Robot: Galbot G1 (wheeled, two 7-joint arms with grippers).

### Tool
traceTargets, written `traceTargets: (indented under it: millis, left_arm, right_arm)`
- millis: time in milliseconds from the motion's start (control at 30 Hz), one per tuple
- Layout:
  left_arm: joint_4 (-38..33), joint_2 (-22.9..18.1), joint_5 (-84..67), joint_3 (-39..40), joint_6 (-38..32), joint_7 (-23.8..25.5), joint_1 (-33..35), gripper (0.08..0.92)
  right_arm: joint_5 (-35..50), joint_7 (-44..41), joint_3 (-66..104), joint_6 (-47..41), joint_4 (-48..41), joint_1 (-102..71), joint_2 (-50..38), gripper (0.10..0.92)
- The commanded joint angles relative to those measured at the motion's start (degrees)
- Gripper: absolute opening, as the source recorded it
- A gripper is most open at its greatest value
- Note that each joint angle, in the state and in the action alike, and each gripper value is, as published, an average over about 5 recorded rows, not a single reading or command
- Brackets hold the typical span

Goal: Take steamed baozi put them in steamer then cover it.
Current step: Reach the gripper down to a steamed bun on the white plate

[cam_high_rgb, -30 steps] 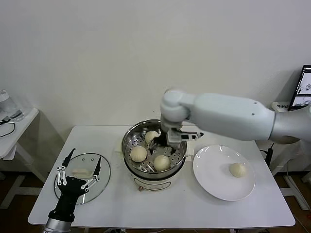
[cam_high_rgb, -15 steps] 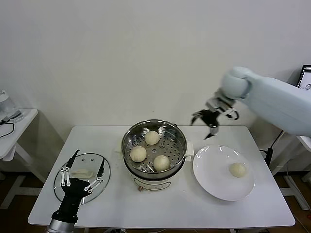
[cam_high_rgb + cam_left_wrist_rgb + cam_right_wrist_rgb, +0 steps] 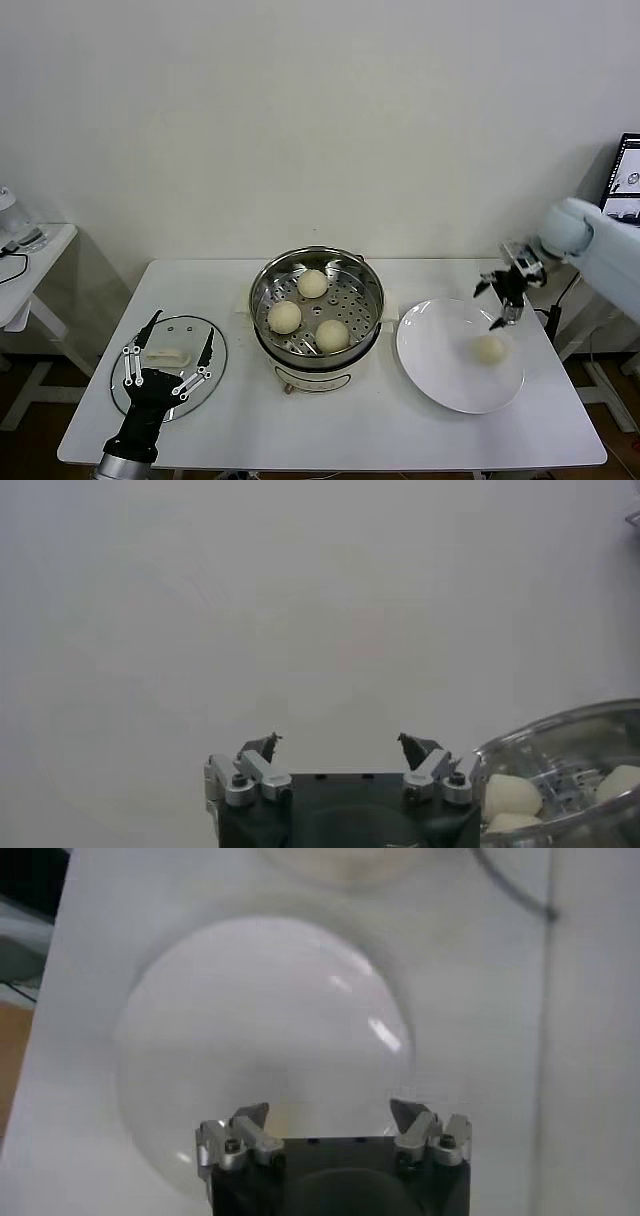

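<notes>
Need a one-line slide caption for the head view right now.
Three baozi sit in the steamer; open right gripper hovers over the plate's last bun; left gripper waits above the lid.

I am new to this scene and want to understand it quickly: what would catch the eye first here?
The shiny steamer stands open at the table's middle with three baozi on its tray. To its right, the open right pincer hovers over the last baozi on the white plate. At the left, the open left pincer waits above the glass cover.
</notes>
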Motion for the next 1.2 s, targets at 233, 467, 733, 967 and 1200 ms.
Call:
traceTargets:
  millis: [233, 467, 733, 967, 1200]
  left_arm:
    - [0.2, -0.2, 0.6, 0.2, -0.2, -0.1, 0.4, 0.823]
    - [0.4, -0.1, 0.6, 0.0, -0.4, -0.2, 0.5, 0.823]
    - [0.4, -0.1, 0.5, 0.0, -0.3, -0.2, 0.5, 0.823]
    - [0.3, -0.1, 0.5, 0.1, -0.3, -0.2, 0.6, 0.823]
    - [0.2, 0.0, 0.6, 0.2, -0.4, -0.2, 0.7, 0.823]
  right_arm:
    - [-4.4, 3.4, 4.3, -2.0, -4.1, -9.6, 0.0, 0.823]
    - [-4.4, 4.8, 4.8, -1.9, -5.4, -10.3, 2.0, 0.823]
    - [-4.9, 5.3, 6.1, -1.9, -5.6, -11.9, 3.0, 0.811]
    - [-5.0, 5.2, 5.1, -1.8, -4.0, -10.0, 2.4, 0.705]
    - [-3.0, 0.6, 0.1, -1.9, 0.1, 2.2, 2.5, 0.679]
